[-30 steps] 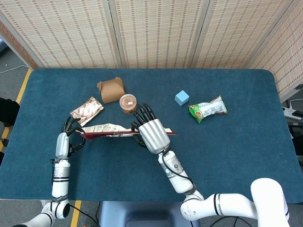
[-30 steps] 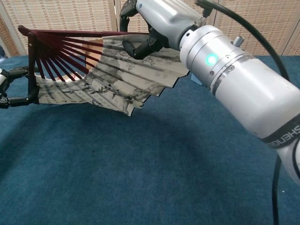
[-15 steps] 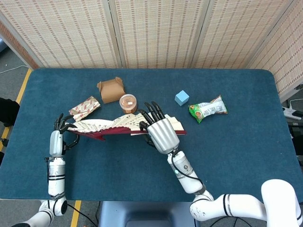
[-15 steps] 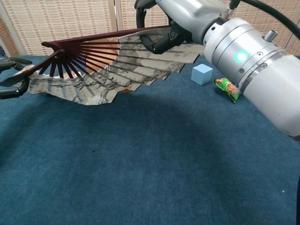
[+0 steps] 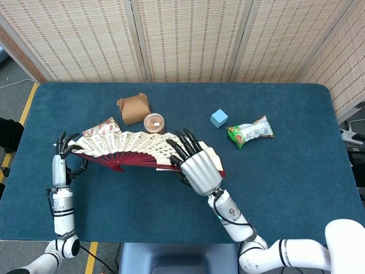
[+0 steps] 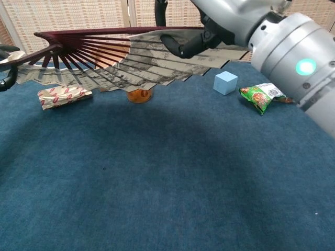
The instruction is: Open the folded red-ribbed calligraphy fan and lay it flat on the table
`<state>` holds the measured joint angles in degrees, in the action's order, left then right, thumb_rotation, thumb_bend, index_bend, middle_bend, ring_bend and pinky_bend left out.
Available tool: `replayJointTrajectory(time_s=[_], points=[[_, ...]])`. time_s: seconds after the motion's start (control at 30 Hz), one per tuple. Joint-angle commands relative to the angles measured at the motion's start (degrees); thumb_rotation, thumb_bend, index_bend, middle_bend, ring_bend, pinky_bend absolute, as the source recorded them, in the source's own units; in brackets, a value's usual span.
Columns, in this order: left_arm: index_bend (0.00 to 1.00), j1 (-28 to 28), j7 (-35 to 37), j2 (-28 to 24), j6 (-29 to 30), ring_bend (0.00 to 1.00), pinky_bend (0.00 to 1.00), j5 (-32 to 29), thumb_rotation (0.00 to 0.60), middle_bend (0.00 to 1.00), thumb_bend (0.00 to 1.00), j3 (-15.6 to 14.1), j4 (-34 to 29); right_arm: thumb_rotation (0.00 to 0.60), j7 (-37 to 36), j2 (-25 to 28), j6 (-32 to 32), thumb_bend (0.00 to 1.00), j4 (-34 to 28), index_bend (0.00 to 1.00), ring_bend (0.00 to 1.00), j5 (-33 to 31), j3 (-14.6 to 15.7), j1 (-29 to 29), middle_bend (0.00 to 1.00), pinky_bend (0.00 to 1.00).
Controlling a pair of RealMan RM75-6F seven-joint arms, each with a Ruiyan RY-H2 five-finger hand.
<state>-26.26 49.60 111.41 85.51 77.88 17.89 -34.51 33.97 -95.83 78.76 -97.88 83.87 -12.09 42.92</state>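
Note:
The calligraphy fan [image 5: 131,145] is spread into a wide arc, its red ribs meeting at a pivot near the front. It hangs above the table, nearly level in the chest view, where the fan [image 6: 120,57] shows its painted paper and dark red ribs. My left hand [image 5: 63,147] pinches the fan's left outer rib; in the chest view the left hand [image 6: 5,65] is cut off by the left edge. My right hand [image 5: 198,166] grips the right end of the fan from above. In the chest view the right hand [image 6: 204,29] curls around that end.
A brown box [image 5: 133,108] and an orange-lidded cup [image 5: 154,122] stand behind the fan. A red-and-white snack packet [image 6: 64,95] lies partly under it. A blue cube [image 5: 219,118] and a green packet [image 5: 250,132] lie to the right on the blue table [image 5: 285,188].
The fan has turned from near upright to near level. My left hand has moved left with its rib, my right hand right and nearer the robot.

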Motion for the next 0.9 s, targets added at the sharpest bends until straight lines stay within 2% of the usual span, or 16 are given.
replayJointTrajectory(time_s=[0.03,0.2,0.43,0.53,0.6,0.63,0.77,0.9], points=[[0.69,1.0,-0.7,-0.4,0.4,0.00,0.01,0.8,0.600,0.19,0.68,-1.4,-0.5,0.600,-0.6,1.4,0.6,0.71,-0.5,0.70,0.00,1.6,2.4,-1.9,0.18,0.05],[0.62,2.6,-2.0,0.6,0.4,0.00,0.01,2.5,0.600,0.19,0.67,-4.6,2.3,0.600,-2.3,1.9,1.6,0.71,1.0,0.70,0.00,3.7,6.0,-4.6,0.18,0.05],[0.41,4.0,-1.1,3.3,0.2,0.00,0.01,4.4,0.600,0.15,0.64,-7.7,8.9,0.600,-6.2,1.4,4.4,0.71,5.2,0.65,0.00,7.8,9.7,-8.5,0.18,0.05],[0.25,4.4,-0.8,4.0,-0.2,0.00,0.01,4.9,0.600,0.12,0.62,-8.7,11.0,0.600,-7.0,1.5,4.8,0.71,6.2,0.56,0.00,8.9,10.7,-9.8,0.18,0.05],[0.08,4.7,-0.8,4.3,-0.7,0.00,0.00,5.1,0.600,0.07,0.60,-9.2,12.1,0.600,-7.4,1.3,5.3,0.71,7.0,0.49,0.00,9.7,11.1,-10.4,0.18,0.05],[0.04,4.9,-0.8,4.4,-1.1,0.00,0.00,5.2,0.600,0.06,0.59,-9.5,12.8,0.600,-7.7,1.2,5.6,0.71,7.6,0.45,0.00,10.2,11.4,-10.9,0.18,0.06],[0.00,5.3,-1.1,4.5,-2.9,0.00,0.00,5.3,0.600,0.02,0.58,-10.2,14.4,0.600,-8.6,1.1,5.5,0.71,9.2,0.31,0.00,10.6,12.1,-12.3,0.18,0.06],[0.00,5.7,-1.1,4.2,-4.0,0.00,0.00,5.1,0.600,0.00,0.57,-10.4,15.4,0.600,-8.0,1.7,5.3,0.71,9.3,0.24,0.00,11.4,13.2,-13.6,0.17,0.06]])
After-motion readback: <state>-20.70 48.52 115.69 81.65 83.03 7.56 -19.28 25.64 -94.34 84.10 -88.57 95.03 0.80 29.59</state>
